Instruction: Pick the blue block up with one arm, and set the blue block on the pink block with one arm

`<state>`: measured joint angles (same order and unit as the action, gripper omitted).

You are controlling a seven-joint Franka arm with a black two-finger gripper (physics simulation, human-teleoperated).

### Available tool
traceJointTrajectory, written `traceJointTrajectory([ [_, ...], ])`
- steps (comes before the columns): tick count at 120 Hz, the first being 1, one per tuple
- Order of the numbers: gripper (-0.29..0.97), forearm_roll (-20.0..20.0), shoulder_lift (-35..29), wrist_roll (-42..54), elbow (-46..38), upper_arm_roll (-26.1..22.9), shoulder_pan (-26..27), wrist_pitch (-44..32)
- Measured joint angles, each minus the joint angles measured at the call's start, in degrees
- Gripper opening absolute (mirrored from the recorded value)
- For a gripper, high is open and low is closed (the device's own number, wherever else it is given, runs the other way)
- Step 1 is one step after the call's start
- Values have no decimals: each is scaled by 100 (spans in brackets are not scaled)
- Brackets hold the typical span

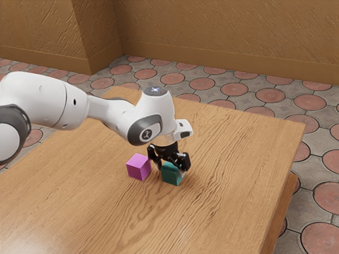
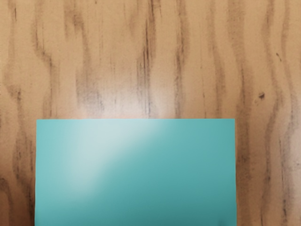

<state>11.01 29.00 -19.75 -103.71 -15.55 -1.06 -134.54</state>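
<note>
Exterior view: gripper (image 1: 169, 162) low over the blue block (image 1: 172, 175), hiding part of its top.
Claw: pinching or spread, cannot tell.
Blue block: mid-table (image 1: 238, 159), away from all edges.
Pink block (image 1: 139, 167): just beside it, apart.
Wrist view: blue block (image 2: 135, 172) cut off by the frame.

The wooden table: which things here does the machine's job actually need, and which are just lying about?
Needed for the job:
- the teal-blue cube, right under the black pincer
- the pink cube beside it, the stacking spot

Just surroundings:
- the wooden table itself
- the round-tiled floor
- the wooden wall
</note>
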Motion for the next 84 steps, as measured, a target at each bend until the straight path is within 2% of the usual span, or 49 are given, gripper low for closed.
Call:
traceJointTrajectory([
  [13,64,119,97,37,26,-1,0,-77],
  [57,42,178,220,55,100,45,0,-261],
  [84,39,222,248,-53,100,63,0,-264],
])
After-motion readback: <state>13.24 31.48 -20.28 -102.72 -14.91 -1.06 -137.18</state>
